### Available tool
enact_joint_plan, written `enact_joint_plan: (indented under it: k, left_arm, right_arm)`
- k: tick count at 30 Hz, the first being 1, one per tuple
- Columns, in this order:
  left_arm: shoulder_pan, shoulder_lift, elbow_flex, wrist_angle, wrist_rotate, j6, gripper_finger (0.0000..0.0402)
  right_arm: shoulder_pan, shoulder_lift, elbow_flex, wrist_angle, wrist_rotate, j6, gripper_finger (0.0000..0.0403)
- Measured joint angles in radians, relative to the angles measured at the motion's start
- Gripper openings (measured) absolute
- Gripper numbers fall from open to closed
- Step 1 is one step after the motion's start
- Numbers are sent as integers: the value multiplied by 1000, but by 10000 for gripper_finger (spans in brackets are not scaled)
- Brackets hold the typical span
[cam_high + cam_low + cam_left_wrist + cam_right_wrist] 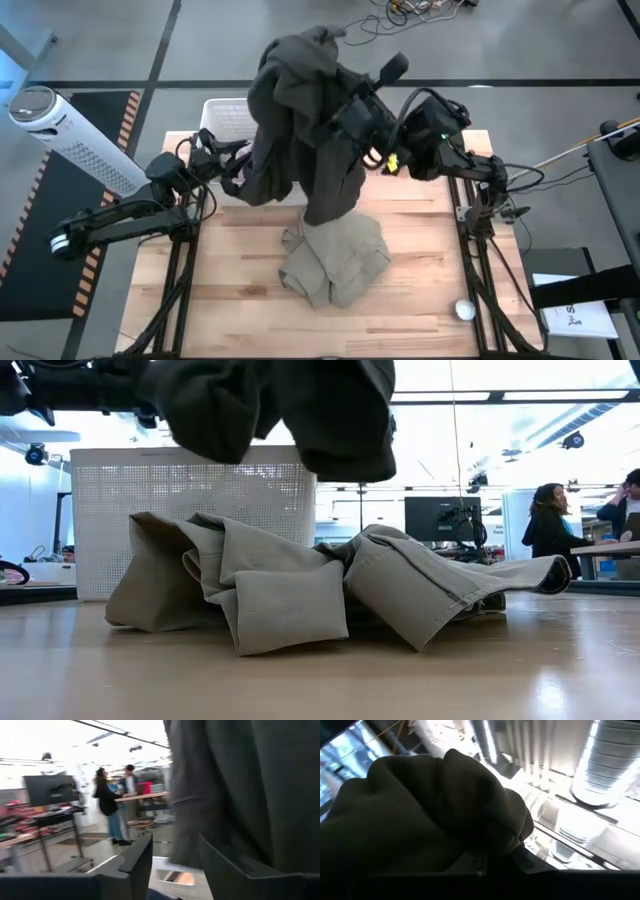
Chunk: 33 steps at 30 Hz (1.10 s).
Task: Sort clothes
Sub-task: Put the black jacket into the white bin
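Right gripper (pixel 352 108) raised high over the far middle of the table, fingers pressed together on the dark olive garment (pixel 300 120), folds of it bunched up around the wrist in the right wrist view (pixel 430 820). Draped downward from that grip, hanging in the air, lower edge in the low view (pixel 290 410) well clear of the tabletop. Left gripper (pixel 228 160) reaching in from the left beside the hanging cloth, fingers (pixel 137 862) spread apart with a clear gap, nothing between them, the dark fabric (pixel 240 790) just beside and brushing past the outer finger; hard to tell whether touching. Directly under the hanging piece, crumpled on the wooden table (pixel 230 290), the beige-tan garment (pixel 335 260), lying in loose folds, seen side-on in the low view (pixel 290 600). Behind both, at the far edge, the white perforated basket (pixel 225 115), its wall standing upright (pixel 180 490). Near the front right corner, well apart from the clothes, a small white ball (pixel 465 310). Beyond the table, people (pixel 548 530) standing at a counter in the room.
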Motion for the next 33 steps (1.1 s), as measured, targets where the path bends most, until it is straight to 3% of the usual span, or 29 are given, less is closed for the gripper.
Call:
enact_joint_plan:
  k: [4,10,19,24,28,33]
  left_arm:
    - [0,-21,0,-14,-177,2,159]
    - [1,-49,5,-47,-530,3,142]
    - [0,37,210,-446,-910,-19,60]
    - [10,148,377,-749,-974,-156,8]
    - [61,245,504,-942,-986,-239,4]
    - [168,341,622,-1056,-896,-263,0]
  right_arm:
    - [-40,6,0,71,-54,9,2]
    - [-71,5,0,221,-140,34,2]
    - [-82,5,1,298,-230,126,2]
    - [-84,6,1,297,-241,133,2]
    - [-84,6,1,296,-249,133,2]
    - [-88,6,1,297,-278,158,2]
